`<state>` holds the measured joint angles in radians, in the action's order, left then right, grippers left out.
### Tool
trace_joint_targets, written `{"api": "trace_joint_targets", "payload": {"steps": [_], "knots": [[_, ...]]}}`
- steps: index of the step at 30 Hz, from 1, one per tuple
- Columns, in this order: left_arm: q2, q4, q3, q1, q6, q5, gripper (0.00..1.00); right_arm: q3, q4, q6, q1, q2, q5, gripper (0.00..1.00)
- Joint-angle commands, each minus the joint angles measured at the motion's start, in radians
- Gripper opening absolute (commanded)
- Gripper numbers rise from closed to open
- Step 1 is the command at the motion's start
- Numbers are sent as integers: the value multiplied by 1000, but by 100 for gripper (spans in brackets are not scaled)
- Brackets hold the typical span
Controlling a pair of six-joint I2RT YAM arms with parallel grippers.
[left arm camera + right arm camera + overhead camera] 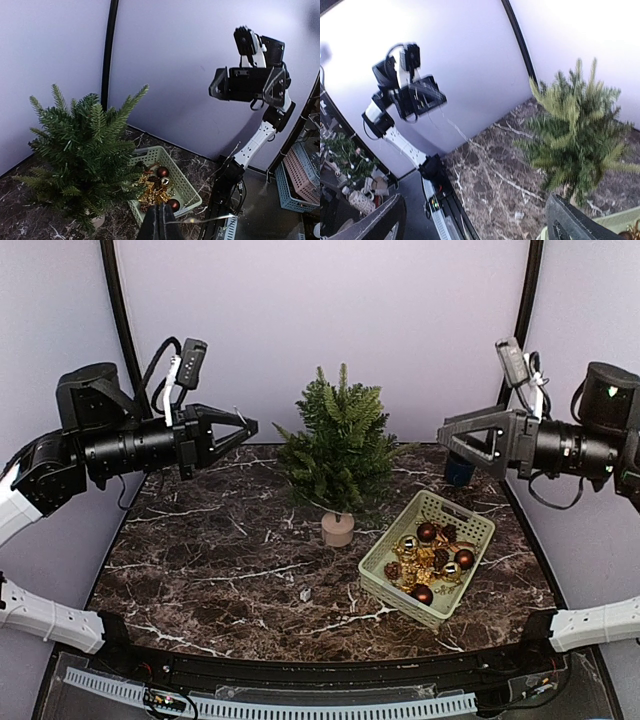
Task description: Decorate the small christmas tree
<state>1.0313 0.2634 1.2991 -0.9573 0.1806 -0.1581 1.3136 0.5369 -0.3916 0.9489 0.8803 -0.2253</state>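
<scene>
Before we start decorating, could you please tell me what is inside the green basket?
The basket holds dark red baubles, gold baubles and gold tinsel; anything beneath that pile is covered.

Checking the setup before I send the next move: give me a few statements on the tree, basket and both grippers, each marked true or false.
1. The small christmas tree stands upright in its pot, and no ornament shows on it. True.
2. The basket is empty. False: it holds brown and gold baubles.
3. The left gripper is shut and held up above the table. True.
4. The right gripper is down inside the basket. False: it is raised beside the tree, open and holding nothing.
5. The basket lies on the left arm's side of the tree. False: it is on the right arm's side.
</scene>
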Motion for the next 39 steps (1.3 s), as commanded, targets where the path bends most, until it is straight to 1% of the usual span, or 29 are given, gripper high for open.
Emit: {"api": "trace_joint_targets", "payload": {"steps": [1,3,5,10,19,29,34,39], "knots": [[46,-23,57,3,-35,-195,0,215,160,144,4,175,5,94],[65,-35,67,3,-31,-236,0,293,225,174,4,259,-9,89],[78,-53,68,3,-28,-266,0,324,239,182,6,321,-56,85],[109,-75,78,2,-29,-304,0,285,146,189,39,396,-149,81],[153,-89,102,3,-30,-359,0,194,-57,150,79,447,-255,68],[179,-105,111,3,-19,-384,0,195,-142,136,107,516,-306,57],[183,-110,110,3,-14,-390,0,188,-167,127,116,539,-315,50],[182,-117,107,3,-12,-392,0,184,-183,123,119,556,-323,40]]}}
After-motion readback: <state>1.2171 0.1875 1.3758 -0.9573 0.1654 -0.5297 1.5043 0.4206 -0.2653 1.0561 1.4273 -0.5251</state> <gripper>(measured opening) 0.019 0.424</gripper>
